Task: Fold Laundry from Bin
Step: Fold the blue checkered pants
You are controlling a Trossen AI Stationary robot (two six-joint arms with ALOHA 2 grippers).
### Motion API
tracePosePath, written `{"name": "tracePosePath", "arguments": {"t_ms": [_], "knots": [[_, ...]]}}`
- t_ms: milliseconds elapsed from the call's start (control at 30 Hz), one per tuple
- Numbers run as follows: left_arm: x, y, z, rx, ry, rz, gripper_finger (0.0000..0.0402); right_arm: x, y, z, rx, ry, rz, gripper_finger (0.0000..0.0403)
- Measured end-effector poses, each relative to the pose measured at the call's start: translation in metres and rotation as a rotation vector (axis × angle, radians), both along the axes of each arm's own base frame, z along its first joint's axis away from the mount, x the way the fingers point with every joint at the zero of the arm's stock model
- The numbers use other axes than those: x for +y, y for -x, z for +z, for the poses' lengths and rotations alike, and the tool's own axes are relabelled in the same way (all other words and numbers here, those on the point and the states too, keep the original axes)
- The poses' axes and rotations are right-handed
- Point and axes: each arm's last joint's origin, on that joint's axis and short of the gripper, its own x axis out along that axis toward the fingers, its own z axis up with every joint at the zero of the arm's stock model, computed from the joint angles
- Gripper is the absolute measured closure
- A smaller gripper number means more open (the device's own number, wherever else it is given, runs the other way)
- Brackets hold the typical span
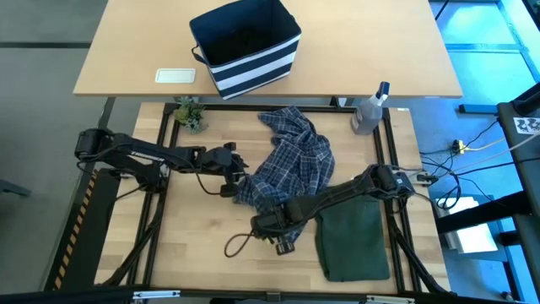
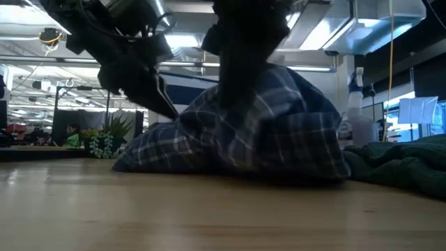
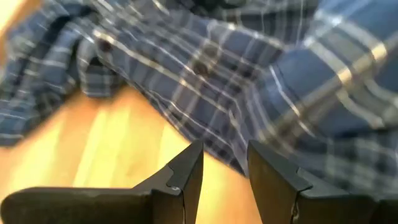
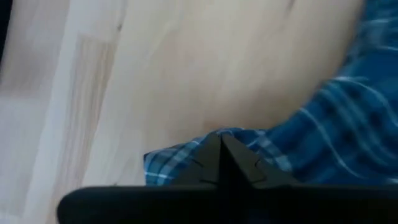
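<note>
Right wrist view shows your right gripper pinching the plaid shirt edge; left gripper is spread beside it. Next, pull the shirt flat on the bench.

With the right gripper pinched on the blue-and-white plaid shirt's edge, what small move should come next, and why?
Probably bring the left gripper forward a little and close it. Its fingers stand apart over bare wood just short of the blue-and-white plaid cotton shirt, holding nothing, while the right gripper is shut on a hem. A second grip would let both arms spread the crumpled shirt flat.
</note>
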Motion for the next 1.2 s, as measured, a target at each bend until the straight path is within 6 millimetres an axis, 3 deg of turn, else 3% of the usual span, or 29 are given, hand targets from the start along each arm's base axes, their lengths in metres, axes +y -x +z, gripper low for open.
{"name": "tracePosePath", "arguments": {"t_ms": [233,433,600,733,967,1100,1200], "knots": [[-0.004,0.017,0.032,-0.112,-0.027,-0.023,0.0283,-0.003,0.002,0.020,-0.079,0.027,-0.091,0.0376],[-0.006,0.021,0.040,-0.151,-0.002,-0.063,0.0283,0.009,0.007,0.027,-0.123,0.036,-0.141,0.0359],[-0.016,0.020,0.036,-0.126,0.003,-0.105,0.0283,0.027,0.014,0.028,-0.151,0.041,-0.243,0.0331],[-0.030,0.020,0.037,-0.129,0.006,-0.167,0.0283,0.057,0.029,0.028,-0.209,0.058,-0.348,0.0317],[-0.055,0.016,0.037,-0.156,-0.028,-0.304,0.0283,0.108,0.060,-0.007,-0.222,-0.115,-0.581,0.0315],[-0.065,0.008,0.033,-0.192,-0.033,-0.371,0.0283,0.124,0.069,-0.030,-0.236,-0.249,-0.698,0.0315],[-0.067,0.000,0.026,-0.194,-0.055,-0.389,0.0283,0.124,0.070,-0.046,-0.276,-0.319,-0.792,0.0315]]}}
